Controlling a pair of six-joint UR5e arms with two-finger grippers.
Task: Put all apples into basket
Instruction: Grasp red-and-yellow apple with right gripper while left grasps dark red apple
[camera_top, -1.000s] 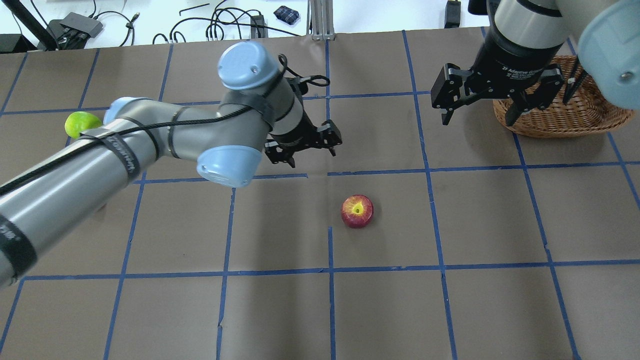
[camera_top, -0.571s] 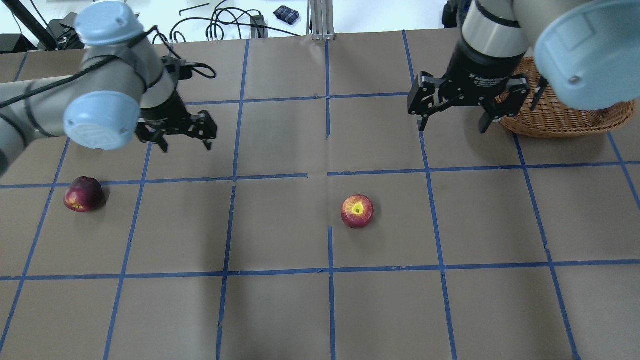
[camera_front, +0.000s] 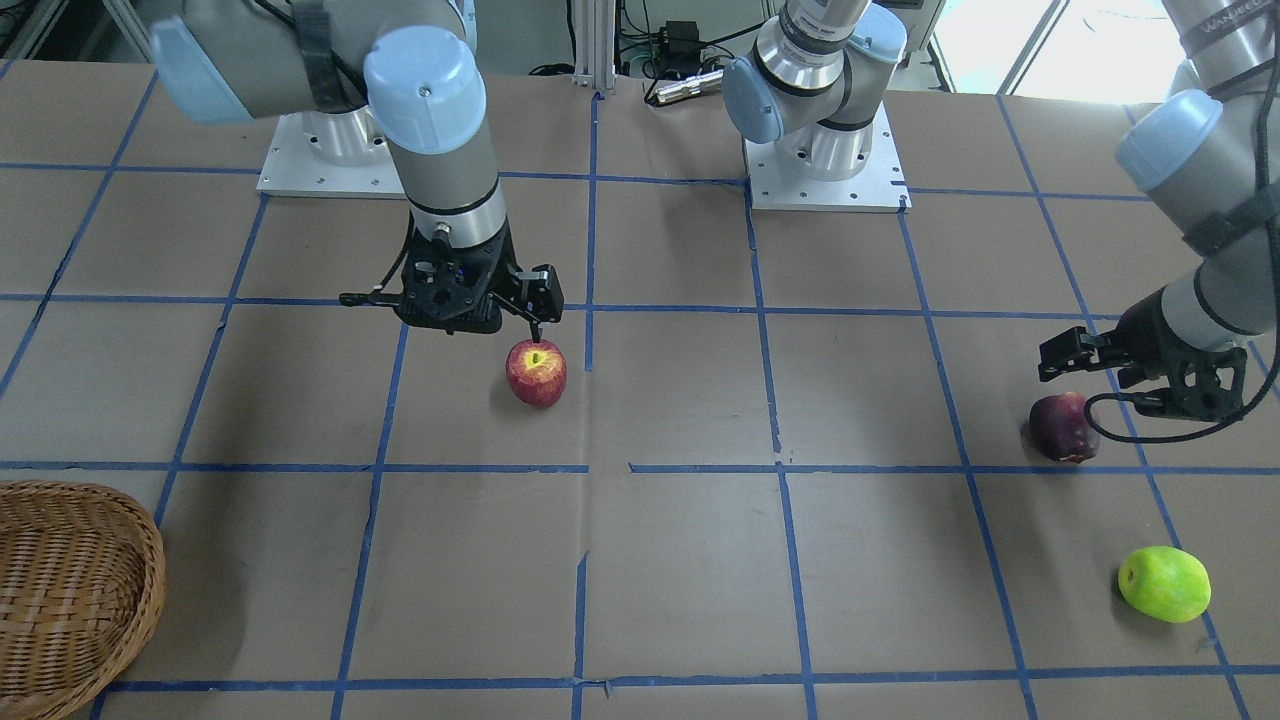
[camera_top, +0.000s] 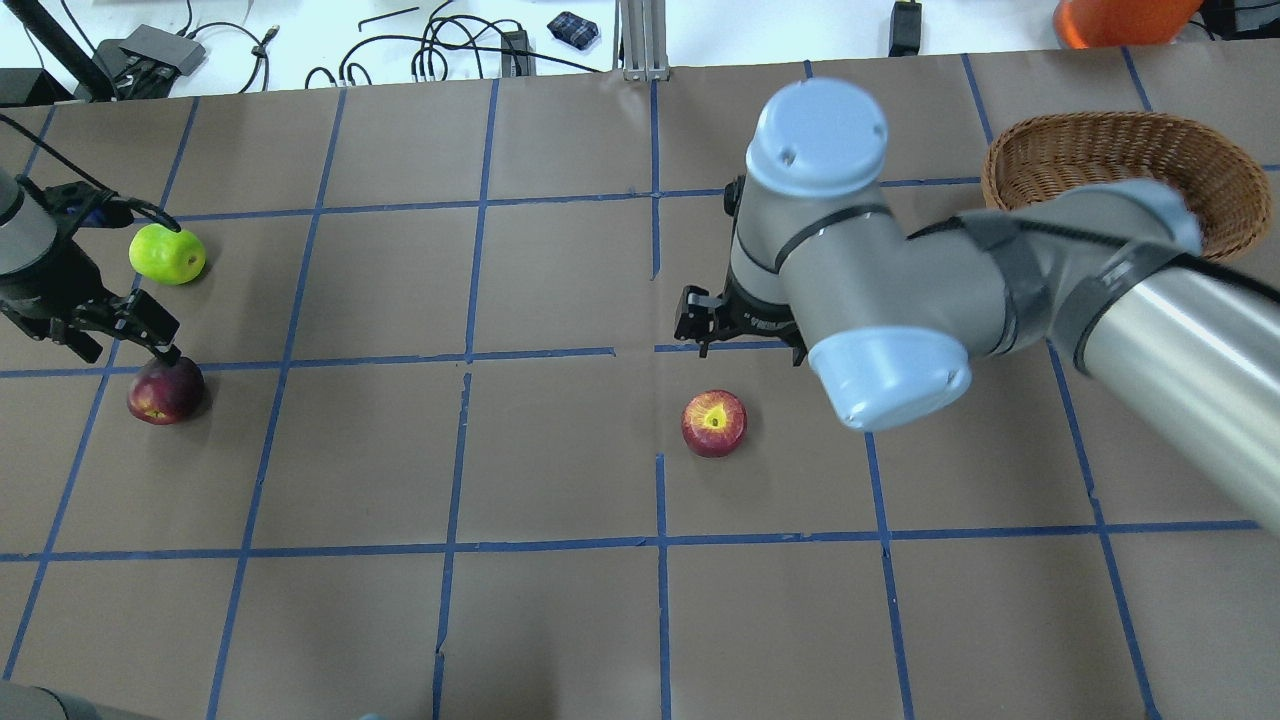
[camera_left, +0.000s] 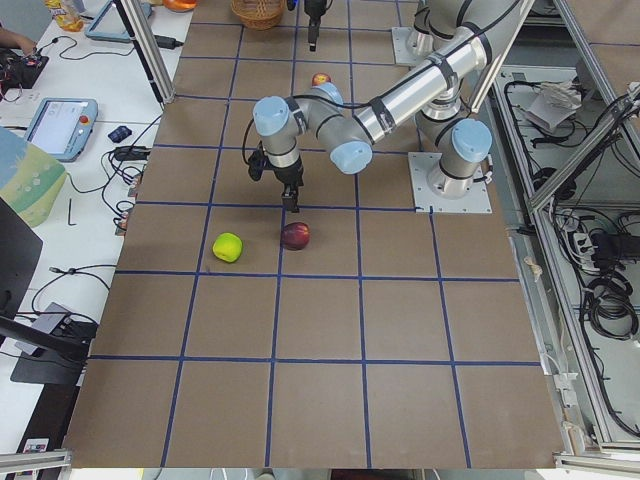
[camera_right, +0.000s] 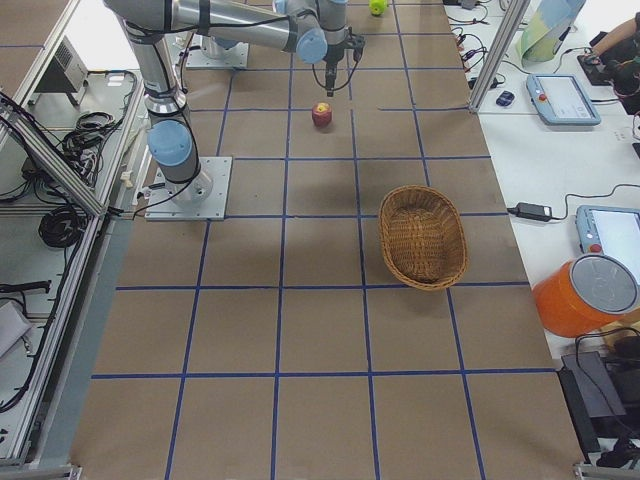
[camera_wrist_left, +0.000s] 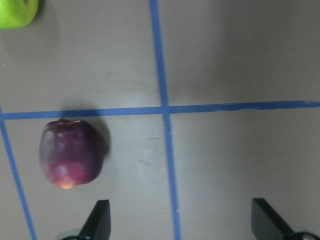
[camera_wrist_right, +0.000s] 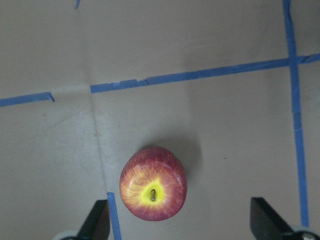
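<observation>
one apple (camera_top: 714, 423) lies mid-table, two apples (camera_top: 166, 390) far left, basket (camera_top: 1110, 150) far right

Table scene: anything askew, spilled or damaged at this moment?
Nothing stands out. The red apple, maroon apple and green apple sit whole on the table, and the basket stands upright, empty.

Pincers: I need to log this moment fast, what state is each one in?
Left pincer: open, holding nothing.
Right pincer: open, holding nothing.

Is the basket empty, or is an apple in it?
Empty: the basket shows bare wicker inside; red apple, maroon apple and green apple lie outside it.
</observation>
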